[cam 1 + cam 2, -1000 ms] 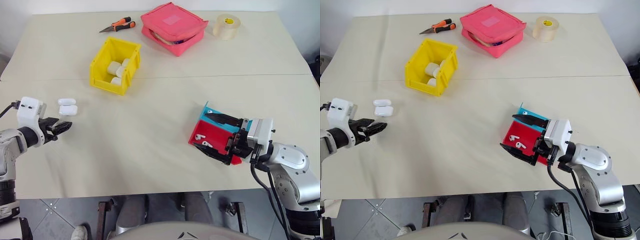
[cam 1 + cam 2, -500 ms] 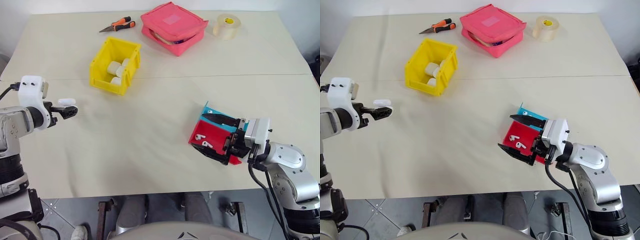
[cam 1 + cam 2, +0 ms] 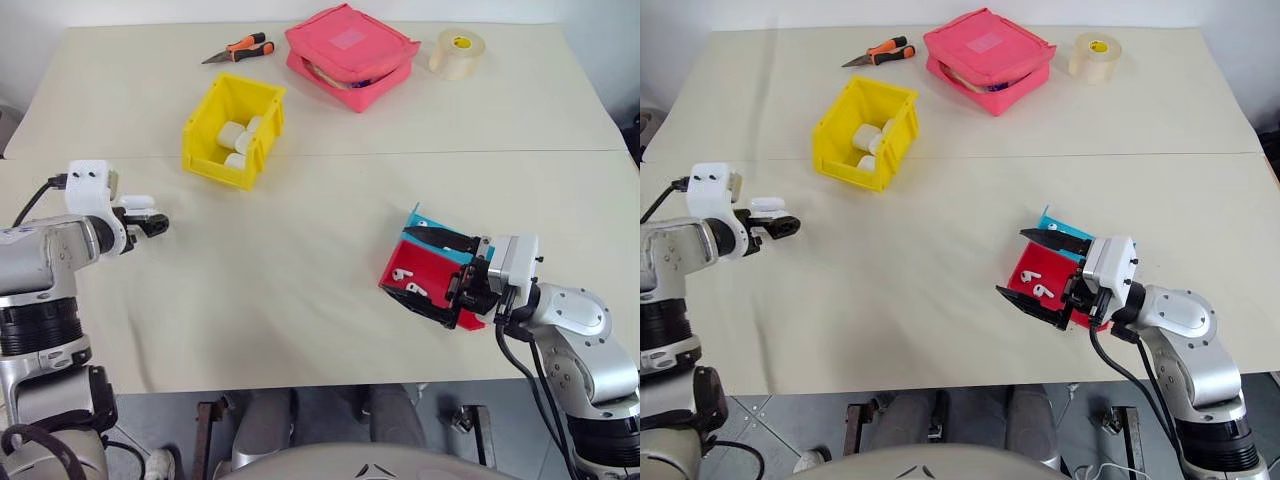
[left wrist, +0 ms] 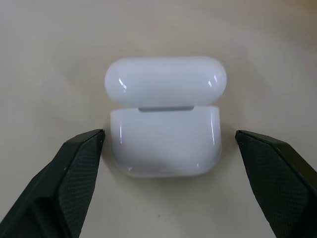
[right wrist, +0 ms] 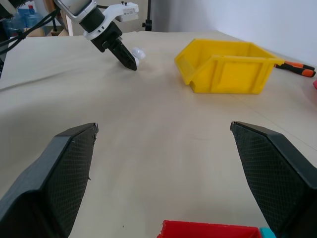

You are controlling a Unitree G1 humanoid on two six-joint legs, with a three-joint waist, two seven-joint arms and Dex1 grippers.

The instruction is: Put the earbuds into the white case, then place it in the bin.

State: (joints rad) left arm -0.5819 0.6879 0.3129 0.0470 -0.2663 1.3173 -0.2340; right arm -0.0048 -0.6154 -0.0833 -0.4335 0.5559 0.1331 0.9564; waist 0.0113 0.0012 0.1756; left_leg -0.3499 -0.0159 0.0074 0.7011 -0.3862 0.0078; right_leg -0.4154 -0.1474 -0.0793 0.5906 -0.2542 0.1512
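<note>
The case (image 4: 164, 116) lay lid-open on the table's left side, squarely between the left gripper (image 4: 168, 144)'s spread fingers, its long axis running finger to finger. The right gripper (image 5: 168, 163), also wide apart, hung far off by the earbuds (image 3: 1037, 283).

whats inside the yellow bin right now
The yellow bin holds several white cases, at least three, bunched together. Whether more lie beneath them, and what any of them holds, is covered. No earbuds show loose in it; two earbuds lie in the red tray.
</note>
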